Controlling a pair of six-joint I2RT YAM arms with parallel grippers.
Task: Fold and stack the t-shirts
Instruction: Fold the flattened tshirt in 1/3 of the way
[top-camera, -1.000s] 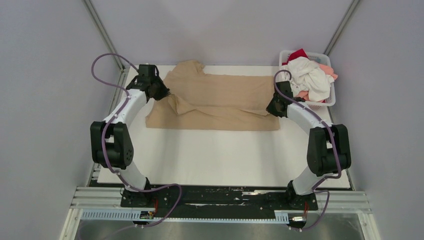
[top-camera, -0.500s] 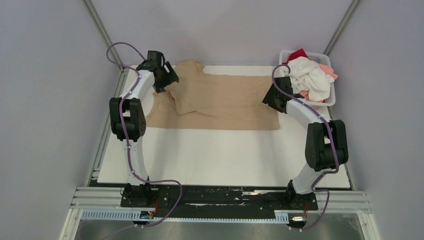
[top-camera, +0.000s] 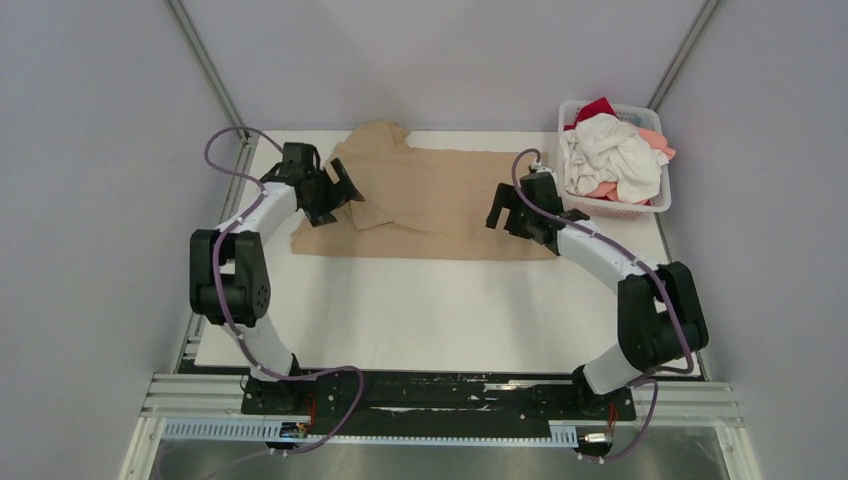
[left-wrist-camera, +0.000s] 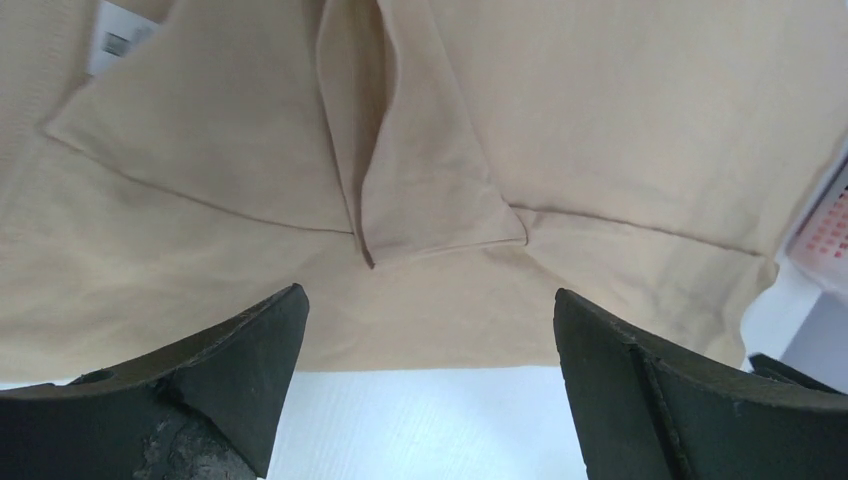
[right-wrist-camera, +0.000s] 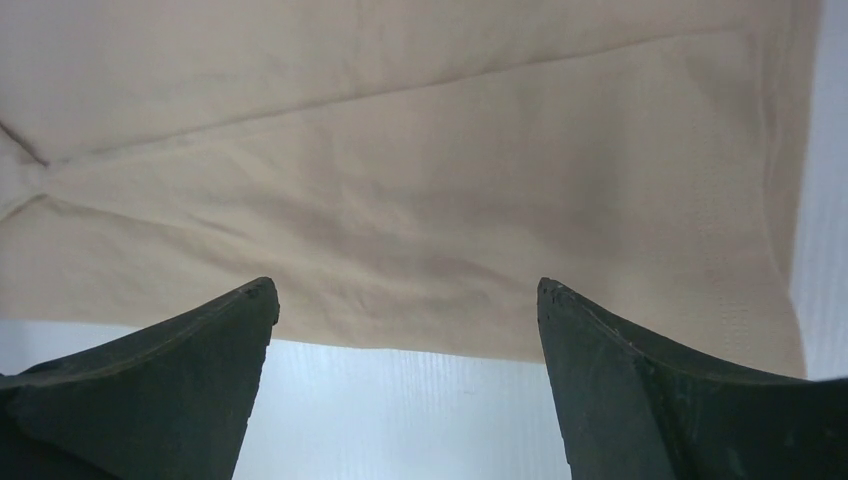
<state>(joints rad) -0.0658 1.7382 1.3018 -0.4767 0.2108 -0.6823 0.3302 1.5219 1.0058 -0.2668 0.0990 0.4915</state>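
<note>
The left hand (top-camera: 333, 192) hangs over the left end of the tan tee (top-camera: 440, 195). Its two fingers are spread wide, with nothing between them. Its wrist view looks down on a folded sleeve flap (left-wrist-camera: 430, 190) and a small white label (left-wrist-camera: 115, 40). The tee lies flat across the far half of the white desk (top-camera: 440, 310), running left to right, with creased folds near its left end. The right hand (top-camera: 507, 208) is over the tee's right end, close to the near edge of the cloth, and its fingers are also parted and empty. Its wrist view shows smooth cloth with bare desk just beside it. At the far right corner stands a white lattice basket (top-camera: 652, 205) holding a heap: a white tee (top-camera: 605, 150) on top, a red one (top-camera: 598, 108) at the far side, and coral-pink cloth (top-camera: 655, 140) showing at the right.
</note>
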